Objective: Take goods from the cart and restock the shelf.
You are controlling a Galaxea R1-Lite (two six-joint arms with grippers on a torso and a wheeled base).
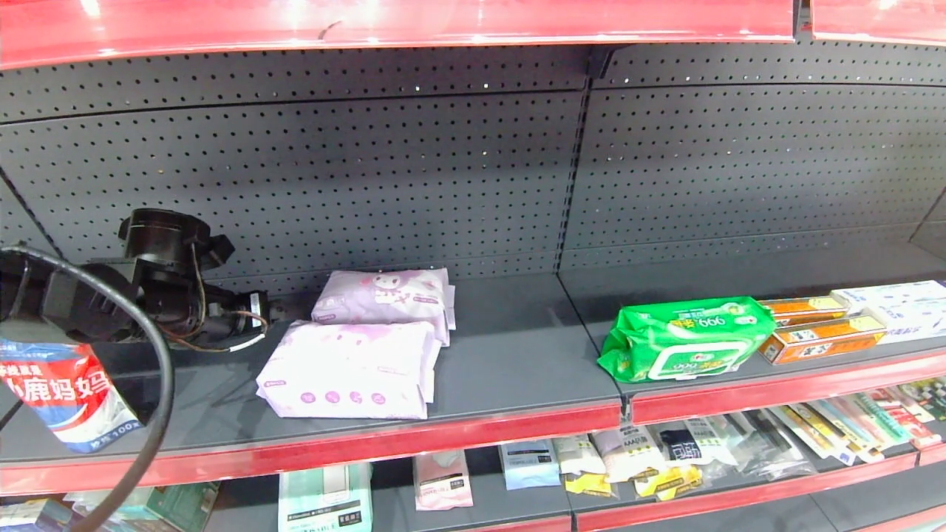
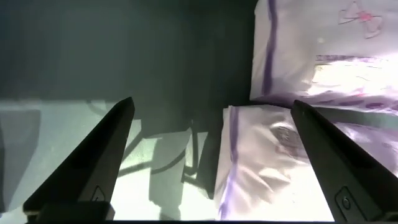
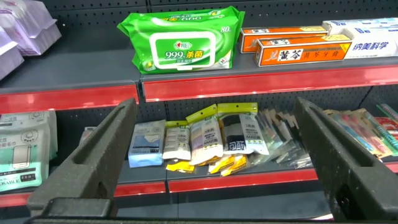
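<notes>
Left gripper [image 2: 212, 104], right gripper [image 3: 216, 101] — fingers [image 2: 93, 168] spread, empty. Left beside pink packs [image 2: 273, 165]: back out level, nudging neither.

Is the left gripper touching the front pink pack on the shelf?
Cannot tell. In the left wrist view one finger of the open left gripper overlaps the front pink pack, but neither contact nor a gap is plain.
</notes>
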